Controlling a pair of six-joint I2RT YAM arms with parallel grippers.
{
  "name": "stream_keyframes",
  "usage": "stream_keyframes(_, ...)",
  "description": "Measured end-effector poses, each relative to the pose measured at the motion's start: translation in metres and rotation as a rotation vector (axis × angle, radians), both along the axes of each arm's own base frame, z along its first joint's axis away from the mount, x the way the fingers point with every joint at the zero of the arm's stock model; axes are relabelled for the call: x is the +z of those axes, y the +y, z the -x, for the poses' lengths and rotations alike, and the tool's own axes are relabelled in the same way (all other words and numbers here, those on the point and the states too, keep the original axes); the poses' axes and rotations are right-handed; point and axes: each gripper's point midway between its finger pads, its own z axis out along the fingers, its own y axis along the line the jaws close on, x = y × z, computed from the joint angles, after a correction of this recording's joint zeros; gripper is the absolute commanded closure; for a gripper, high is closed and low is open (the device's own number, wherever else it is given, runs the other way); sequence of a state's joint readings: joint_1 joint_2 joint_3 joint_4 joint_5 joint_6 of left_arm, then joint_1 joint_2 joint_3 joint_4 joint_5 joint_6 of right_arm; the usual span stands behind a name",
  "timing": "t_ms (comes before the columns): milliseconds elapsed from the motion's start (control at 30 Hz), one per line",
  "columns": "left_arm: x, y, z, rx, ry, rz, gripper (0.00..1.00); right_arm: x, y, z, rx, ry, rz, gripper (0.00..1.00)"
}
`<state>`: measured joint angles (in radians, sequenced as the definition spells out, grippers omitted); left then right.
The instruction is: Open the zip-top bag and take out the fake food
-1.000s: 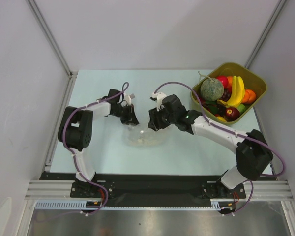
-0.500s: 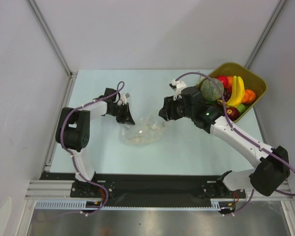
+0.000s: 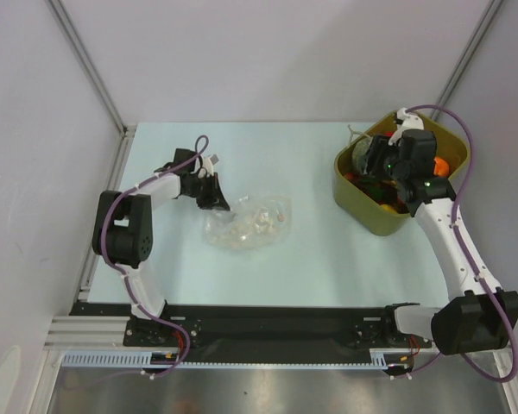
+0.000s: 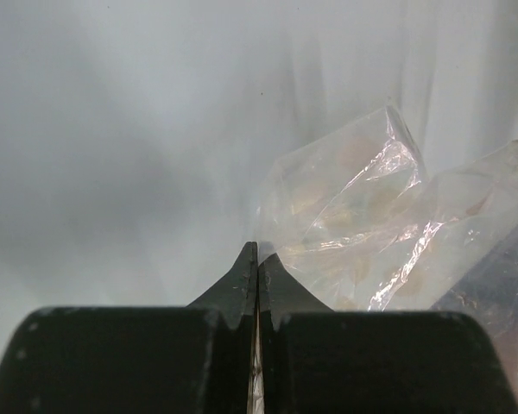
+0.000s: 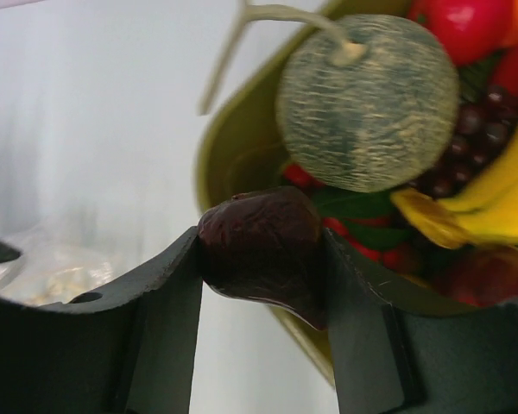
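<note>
Top view, zip-top bag [image 3: 246, 222]: we see it lying crumpled on the pale table [image 3: 311, 250], left of centre, with pale bits showing through the clear plastic.
Top view, left gripper [image 3: 219, 203]: it sits low at the bag's upper left corner, touching the plastic there.
Top view, right gripper [image 3: 378, 168]: it hangs over the olive tub [image 3: 388, 222] at the table's far right, well apart from the bag.
Left wrist view, left gripper: we see the two dark fingers pressed flat together, with only a hairline seam between them.
Left wrist view, bag: a shiny crinkled corner rises just right of the fingertips; we cannot tell whether any film is nipped between them.
Right wrist view, right gripper: the jaws stand partly apart, clamped on a dark maroon fruit [image 5: 255, 237] that fills the gap between them.
Right wrist view, tub: just beyond the held fruit we see its rim, with a grey-green melon [image 5: 367, 103], a yellow banana [image 5: 492, 207] and a red fruit [image 5: 466, 26] inside.
Right wrist view, bag: a blurred patch of it shows at the lower left.
</note>
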<state>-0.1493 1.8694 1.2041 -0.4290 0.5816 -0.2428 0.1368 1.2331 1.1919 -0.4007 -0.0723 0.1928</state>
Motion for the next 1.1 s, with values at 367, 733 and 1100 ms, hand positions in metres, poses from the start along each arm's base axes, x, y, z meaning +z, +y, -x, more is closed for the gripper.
stream_keyframes(367,0.005,0.002,-0.002,0.005,-0.016,-0.002,1.00,-0.030,-0.051,0.008,-0.150,0.127,0.048,0.75)
stream_keyframes(733,0.006,0.003,-0.002,-0.007,-0.025,-0.008,0.46,-0.050,-0.068,0.014,-0.227,0.185,0.085,0.22)
stream_keyframes(1100,0.015,0.009,-0.012,0.010,-0.062,-0.048,0.00,-0.054,-0.076,0.015,-0.265,0.200,0.102,0.00)
